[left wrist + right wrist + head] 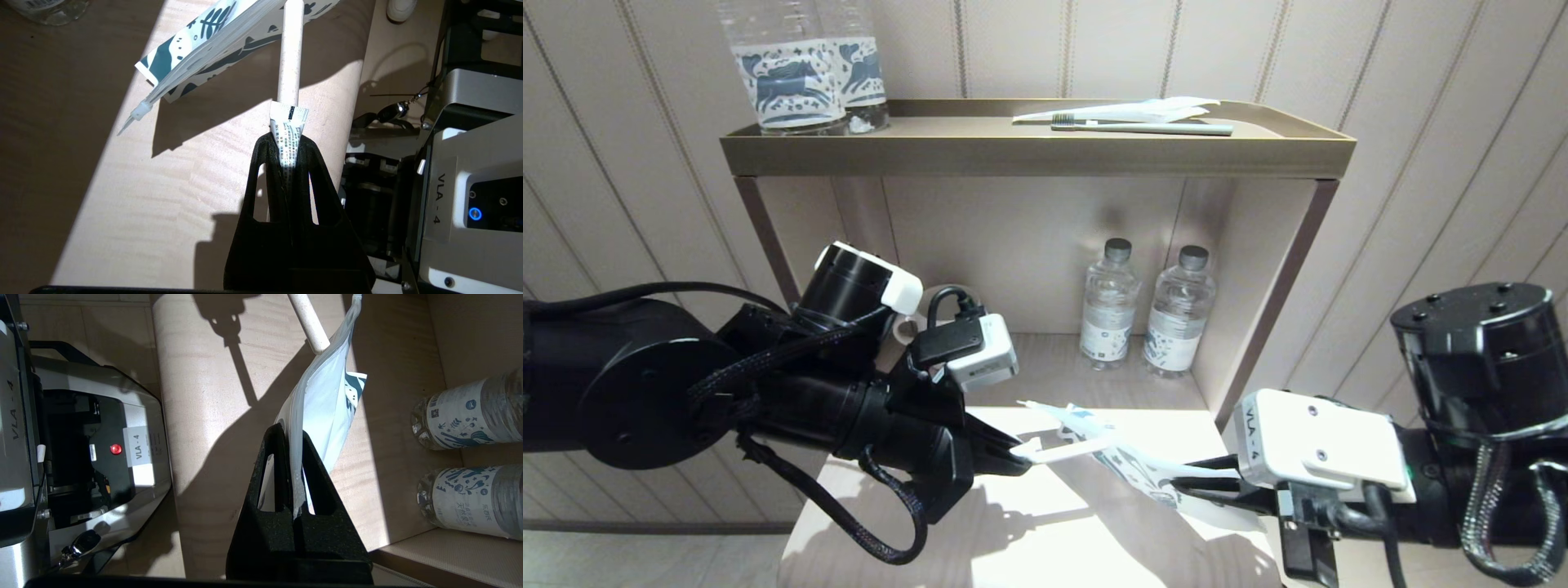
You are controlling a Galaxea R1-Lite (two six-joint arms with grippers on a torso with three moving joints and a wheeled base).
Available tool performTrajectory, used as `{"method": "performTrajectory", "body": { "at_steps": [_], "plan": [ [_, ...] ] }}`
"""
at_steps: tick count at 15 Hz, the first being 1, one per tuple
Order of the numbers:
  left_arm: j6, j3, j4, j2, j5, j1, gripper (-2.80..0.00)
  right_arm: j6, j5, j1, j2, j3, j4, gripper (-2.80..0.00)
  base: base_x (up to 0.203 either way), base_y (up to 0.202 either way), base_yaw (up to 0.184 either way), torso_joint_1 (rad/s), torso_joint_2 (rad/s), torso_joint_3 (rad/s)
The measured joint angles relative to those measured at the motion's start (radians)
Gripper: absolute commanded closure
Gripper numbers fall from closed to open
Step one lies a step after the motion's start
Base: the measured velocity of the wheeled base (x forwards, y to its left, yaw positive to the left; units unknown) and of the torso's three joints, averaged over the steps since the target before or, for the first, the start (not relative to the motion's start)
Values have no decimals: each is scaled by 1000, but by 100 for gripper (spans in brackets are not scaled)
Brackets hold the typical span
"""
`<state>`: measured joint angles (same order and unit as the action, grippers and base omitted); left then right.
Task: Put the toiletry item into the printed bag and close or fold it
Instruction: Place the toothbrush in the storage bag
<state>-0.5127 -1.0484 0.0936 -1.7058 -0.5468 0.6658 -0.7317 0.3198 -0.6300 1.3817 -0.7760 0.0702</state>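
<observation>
My left gripper (1018,451) (287,139) is shut on the toiletry item: a small white tube with printed text (288,130), with a slim white toothbrush handle (291,53) (309,323) sticking out beyond it. The handle's far end is still outside the printed bag (1131,464) (204,53) (327,408), in front of its edge. The bag is a white pouch with dark blue-teal motifs, hanging in the air over the wooden counter (1045,531). My right gripper (1186,483) (292,433) is shut on the bag's other end.
On the top shelf tray (1037,155) lie a greyish-green toothbrush with its white wrapper (1143,126), beside two clear bottles with horse labels (800,73). Two small water bottles (1111,302) (1180,310) (470,408) stand in the niche behind the bag. The niche's side wall (1258,327) is close on the right.
</observation>
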Motion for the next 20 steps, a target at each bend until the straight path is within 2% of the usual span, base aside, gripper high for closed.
{"method": "performTrajectory", "body": {
  "at_steps": [20],
  "plan": [
    [-13,38,1,48,2,-23,0,1,0,-8,-28,38,-1,0,0,0,0,0,0,0]
  ]
}}
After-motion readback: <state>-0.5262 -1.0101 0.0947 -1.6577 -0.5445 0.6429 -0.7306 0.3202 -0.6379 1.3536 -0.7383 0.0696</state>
